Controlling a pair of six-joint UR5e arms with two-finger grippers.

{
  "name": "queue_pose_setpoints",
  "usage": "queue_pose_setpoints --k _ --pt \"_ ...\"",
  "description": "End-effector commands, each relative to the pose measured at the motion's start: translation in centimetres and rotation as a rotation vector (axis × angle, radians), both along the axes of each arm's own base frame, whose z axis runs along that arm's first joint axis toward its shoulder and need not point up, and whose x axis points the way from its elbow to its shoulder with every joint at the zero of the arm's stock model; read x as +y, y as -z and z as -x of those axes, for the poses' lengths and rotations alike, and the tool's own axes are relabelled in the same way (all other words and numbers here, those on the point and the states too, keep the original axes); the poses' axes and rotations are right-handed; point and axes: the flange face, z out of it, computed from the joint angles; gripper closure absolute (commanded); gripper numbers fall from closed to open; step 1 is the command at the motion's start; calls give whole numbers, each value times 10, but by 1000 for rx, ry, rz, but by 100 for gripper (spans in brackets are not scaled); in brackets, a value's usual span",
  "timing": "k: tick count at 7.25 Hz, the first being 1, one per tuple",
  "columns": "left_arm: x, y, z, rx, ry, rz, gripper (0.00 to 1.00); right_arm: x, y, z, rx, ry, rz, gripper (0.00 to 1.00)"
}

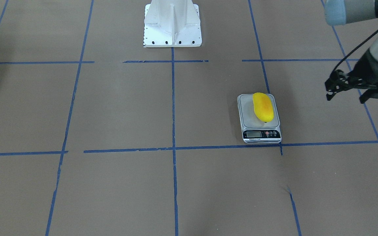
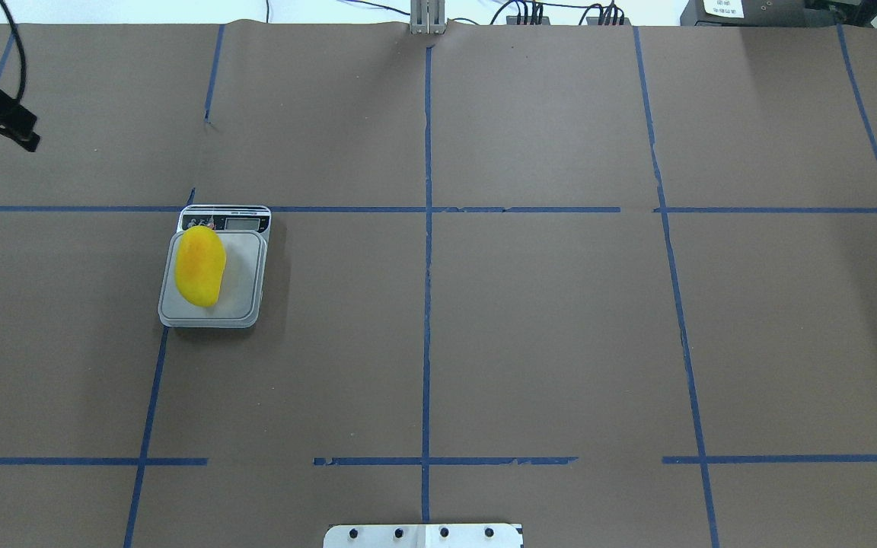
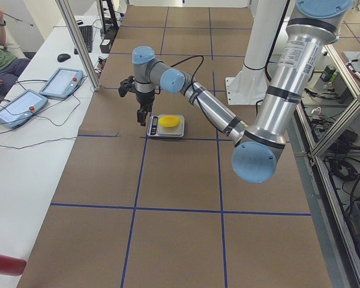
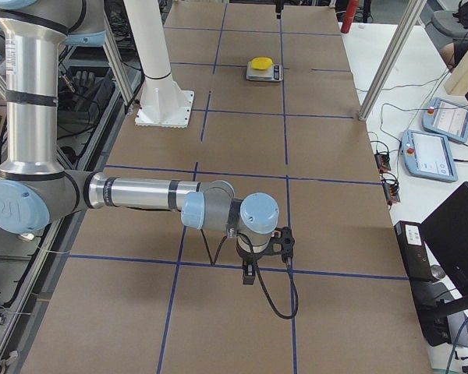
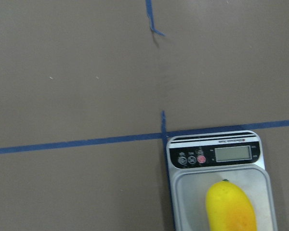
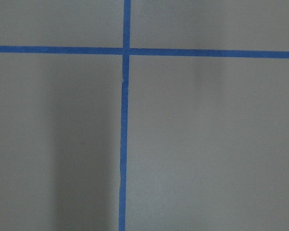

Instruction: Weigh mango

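The yellow mango [image 1: 263,107] with an orange blush lies lengthwise on the platform of a small digital scale [image 1: 261,133]. It also shows in the overhead view [image 2: 200,266] and the left wrist view [image 5: 229,207], with the scale's display [image 5: 232,153] just beyond its stem tip. My left gripper [image 1: 346,97] hangs above the table, off to the side of the scale, open and empty. My right gripper [image 4: 249,274] shows only in the exterior right view, far from the scale, low over the paper. I cannot tell whether it is open or shut.
Brown paper with a blue tape grid covers the table. The white robot pedestal [image 1: 172,23] stands at the table's robot side. Control tablets [image 3: 42,93] and cables lie on a white bench beyond the table's far edge. A metal post [image 4: 390,62] stands at that edge.
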Motion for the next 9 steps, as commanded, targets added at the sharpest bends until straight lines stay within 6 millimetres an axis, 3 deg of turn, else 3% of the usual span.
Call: queue_pose_setpoints --k 1,2,4,5,7,9 --pt "4 -117 106 5 -98 -6 0 0 0 0 0 0 1 0" --pt "6 -148 114 8 -96 40 0 0 0 0 0 0 1 0" --pt "34 -209 158 11 -53 75 0 1 -1 0 0 0 2 0" --pt "36 -233 165 48 -36 117 0 0 0 0 0 0 1 0" --pt "54 -255 174 95 -9 157 0 0 0 0 0 0 1 0" --pt "58 -257 179 99 4 159 0 1 -1 0 0 0 2 0"
